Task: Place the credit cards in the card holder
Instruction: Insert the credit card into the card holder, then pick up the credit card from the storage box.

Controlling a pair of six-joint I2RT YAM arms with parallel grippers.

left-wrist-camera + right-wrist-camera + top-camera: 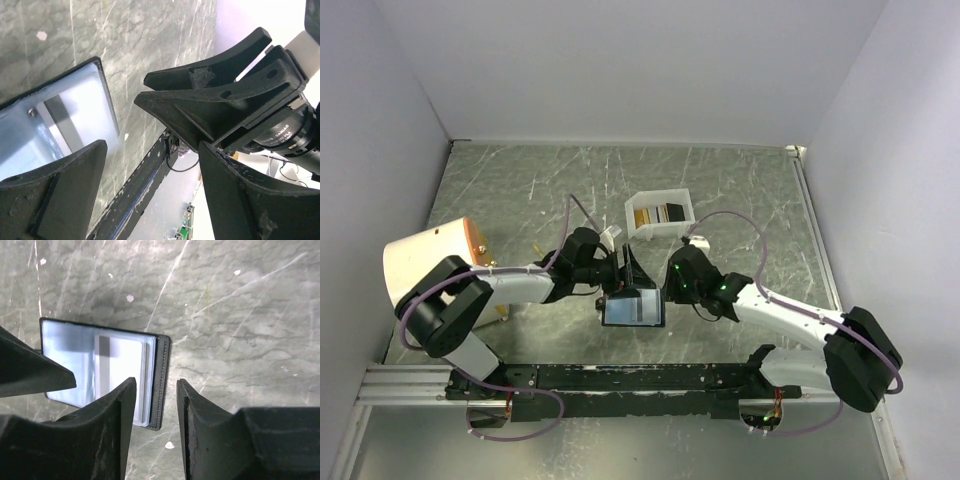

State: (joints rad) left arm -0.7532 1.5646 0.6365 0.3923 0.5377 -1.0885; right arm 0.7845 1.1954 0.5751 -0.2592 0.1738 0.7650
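Two empty pincers: my right pincer [156,385], narrowly parted, hangs over one edge of the open black bi-fold card holder [100,370] with pale blue pockets. My left pincer [152,150], spread wide, hangs beside the holder. Gold-tan and dark credit cards [658,213] lie in a white plastic box [650,231] beyond the holder. The print on the black wrist motor [285,132] is too slanted to read.

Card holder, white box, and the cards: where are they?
card holder [633,309]: top view, its pale open inside.
white box [656,231]: top view, its near wall.
credit cards [670,212]: top view, on a dark card.
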